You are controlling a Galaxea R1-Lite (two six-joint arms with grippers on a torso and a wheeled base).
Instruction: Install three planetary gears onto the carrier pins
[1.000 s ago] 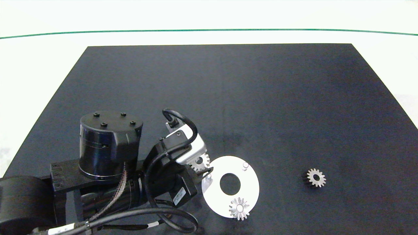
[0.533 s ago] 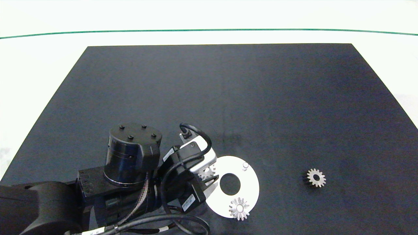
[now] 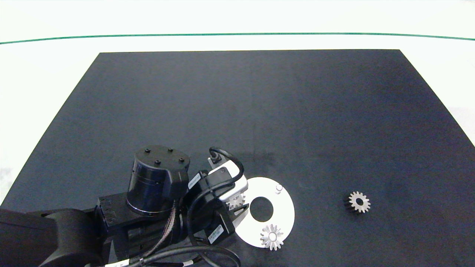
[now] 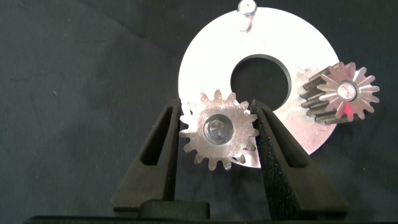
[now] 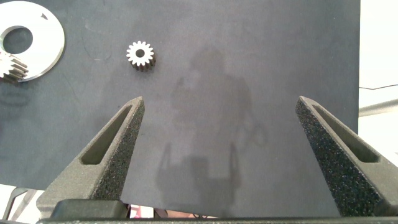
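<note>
Over the white disc's [image 4: 273, 37] left edge, left hand [image 4: 217, 134] pinching a gear [image 4: 219, 130] flat above a pin.

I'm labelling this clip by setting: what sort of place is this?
Likely a lab test bench: a black mat on a white table, holding only a white carrier disc and gears, one in the left pincer.
</note>
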